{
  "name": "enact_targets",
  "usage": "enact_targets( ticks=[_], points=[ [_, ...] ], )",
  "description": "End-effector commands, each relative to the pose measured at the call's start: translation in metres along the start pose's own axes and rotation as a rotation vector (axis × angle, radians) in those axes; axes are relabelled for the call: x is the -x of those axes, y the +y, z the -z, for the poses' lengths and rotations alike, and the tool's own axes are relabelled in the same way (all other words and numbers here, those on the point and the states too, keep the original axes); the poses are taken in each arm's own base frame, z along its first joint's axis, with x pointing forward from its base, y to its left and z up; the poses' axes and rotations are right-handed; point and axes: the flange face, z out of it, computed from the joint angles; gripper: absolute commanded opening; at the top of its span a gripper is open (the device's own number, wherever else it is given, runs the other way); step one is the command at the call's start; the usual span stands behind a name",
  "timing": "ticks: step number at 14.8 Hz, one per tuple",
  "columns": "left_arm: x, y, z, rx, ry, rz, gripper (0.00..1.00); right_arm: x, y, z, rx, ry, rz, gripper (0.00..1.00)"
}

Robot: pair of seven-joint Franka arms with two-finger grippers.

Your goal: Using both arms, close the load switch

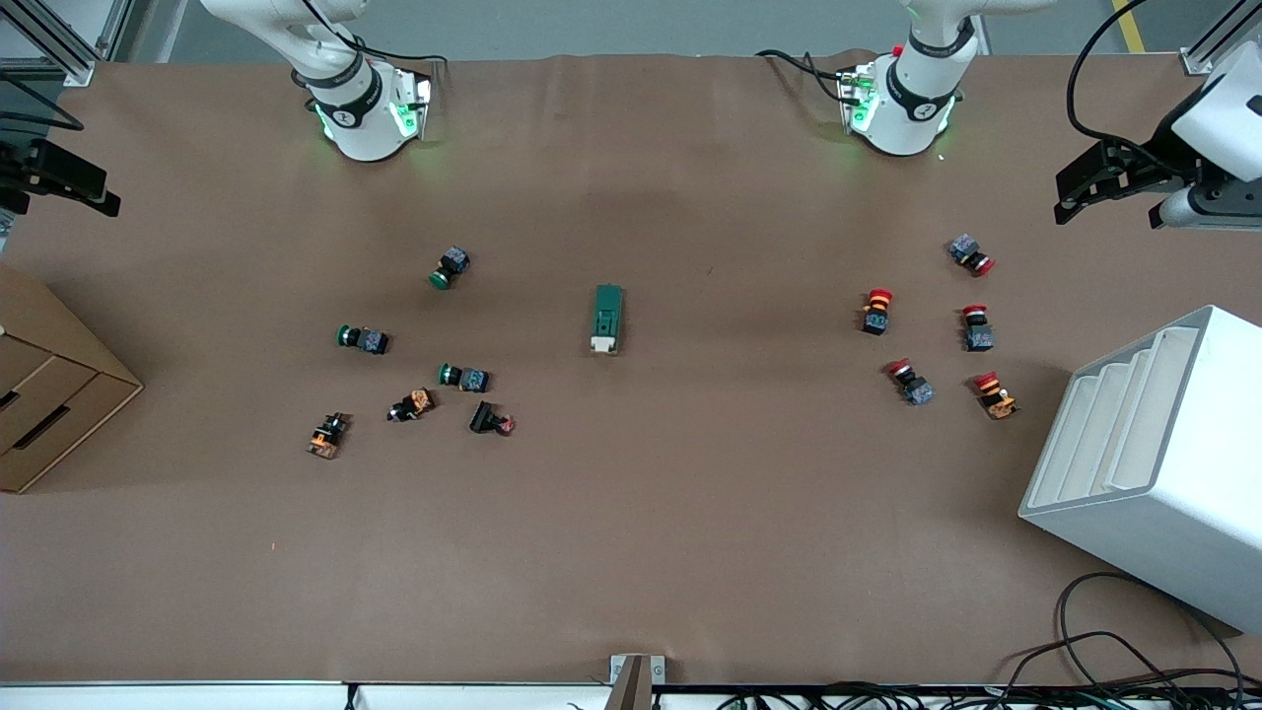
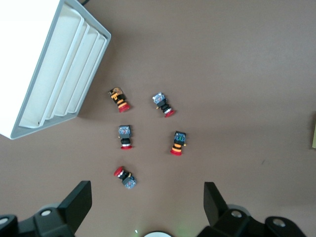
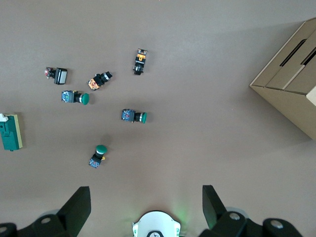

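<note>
2 white jointed arms carry black joint bands and green-lit bases trailing black cables; the left gripper (image 2: pixel 148 205) and right gripper (image 3: pixel 146 205) each have 2 black angular fingers with round silver screws

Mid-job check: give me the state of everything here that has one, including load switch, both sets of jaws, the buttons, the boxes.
load switch: flat on the table, untouched
left gripper: jaws open, holding nothing
right gripper: jaws open, holding nothing
red-capped push-buttons: five, lying loose toward the left arm's end
green-capped push-buttons: three, lying on their sides
white rack: slots empty
cardboard box: closed
</note>
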Motion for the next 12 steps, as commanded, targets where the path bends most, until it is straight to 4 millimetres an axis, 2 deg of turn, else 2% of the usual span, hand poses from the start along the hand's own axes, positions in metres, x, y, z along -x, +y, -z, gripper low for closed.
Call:
enact_targets(
  ticks=[1, 5, 12],
  points=[
    [0.002, 0.002, 0.006, -0.017, 0.039, -0.017, 1.00, 0.021, -0.001, 0.000, 0.005, 0.004, -0.004, 1.00],
    [-0.004, -0.008, 0.012, -0.012, 0.051, -0.072, 1.00, 0.033, 0.000, -0.003, 0.003, 0.032, -0.002, 1.00],
    [-0.011, -0.008, 0.014, -0.002, 0.052, -0.054, 1.00, 0.033, -0.002, 0.001, -0.002, 0.053, 0.001, 1.00]
  ],
)
